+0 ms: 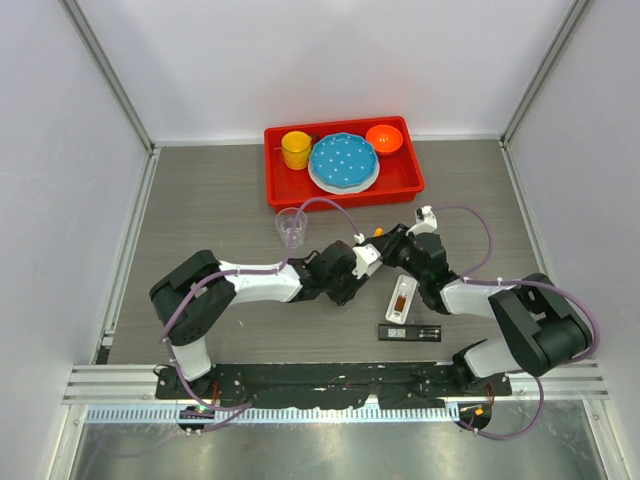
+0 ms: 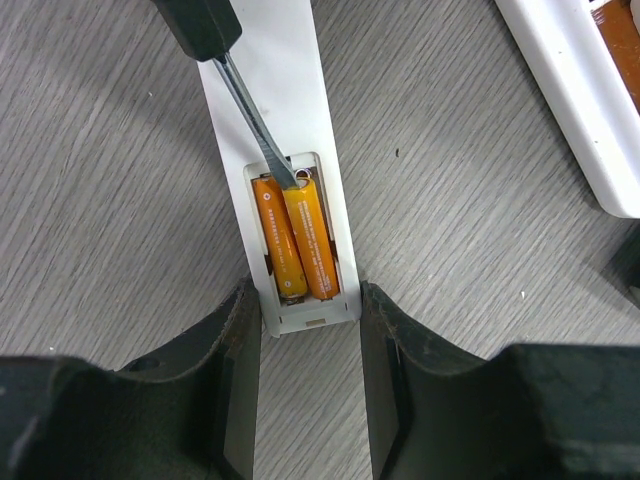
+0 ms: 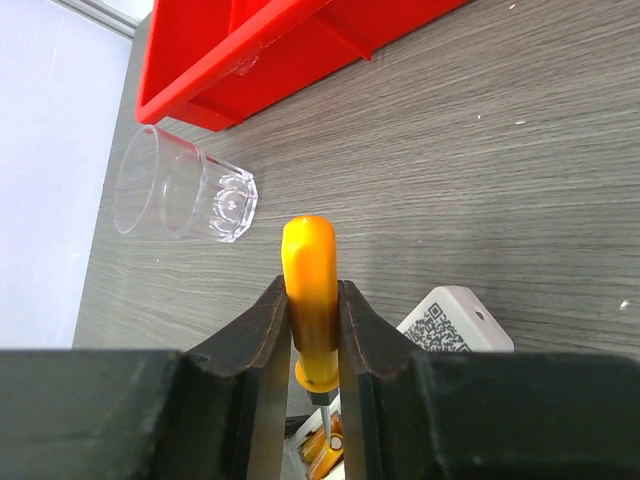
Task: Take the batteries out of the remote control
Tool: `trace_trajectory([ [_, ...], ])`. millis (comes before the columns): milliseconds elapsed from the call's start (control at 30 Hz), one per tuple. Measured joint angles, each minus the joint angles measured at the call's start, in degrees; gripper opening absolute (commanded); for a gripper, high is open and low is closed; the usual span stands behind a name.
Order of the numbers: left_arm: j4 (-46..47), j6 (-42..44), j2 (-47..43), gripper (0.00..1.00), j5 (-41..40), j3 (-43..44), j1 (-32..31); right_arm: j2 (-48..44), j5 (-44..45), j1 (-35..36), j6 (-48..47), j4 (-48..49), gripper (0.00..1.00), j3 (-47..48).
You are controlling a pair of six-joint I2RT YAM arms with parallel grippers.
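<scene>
In the left wrist view a white remote control (image 2: pixel 295 80) lies face down on the table with its battery bay open. Two orange batteries (image 2: pixel 310 240) sit side by side in the bay. My left gripper (image 2: pixel 309 292) is shut on the remote's near end, one finger against each side. My right gripper (image 3: pixel 312 290) is shut on the orange handle of a screwdriver (image 3: pixel 310 250). The screwdriver's blade (image 2: pixel 255 120) comes down with its tip at the far end of the batteries (image 3: pixel 325 460). Both grippers meet at mid-table (image 1: pixel 372 250).
A second white remote (image 1: pixel 400 298) with an open bay lies to the right, a black cover (image 1: pixel 410 332) in front of it. A clear glass (image 1: pixel 290 228) stands at the left. The red tray (image 1: pixel 345 195) behind holds a yellow cup, a blue plate and an orange bowl.
</scene>
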Motion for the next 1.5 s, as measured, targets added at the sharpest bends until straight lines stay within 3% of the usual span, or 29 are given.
trace_trajectory([
  [433, -0.9, 0.0, -0.4, 0.16, -0.2, 0.0, 0.0, -3.5, -0.9, 0.0, 1.6, -2.8, 0.01, -0.4],
  [667, 0.1, 0.0, -0.5, 0.16, -1.0, 0.0, 0.1, -5.9, -6.0, 1.1, 5.2, -6.1, 0.01, -0.7],
  [1000, 0.4, -0.1, -0.5, 0.16, -0.9, -0.1, 0.0, -12.0, -1.5, 1.6, 1.7, -13.6, 0.01, -0.2],
  [1500, 0.1, 0.0, -0.5, 0.16, -1.0, -0.2, 0.2, -3.5, 5.6, 1.6, -4.1, -15.8, 0.01, 4.2],
])
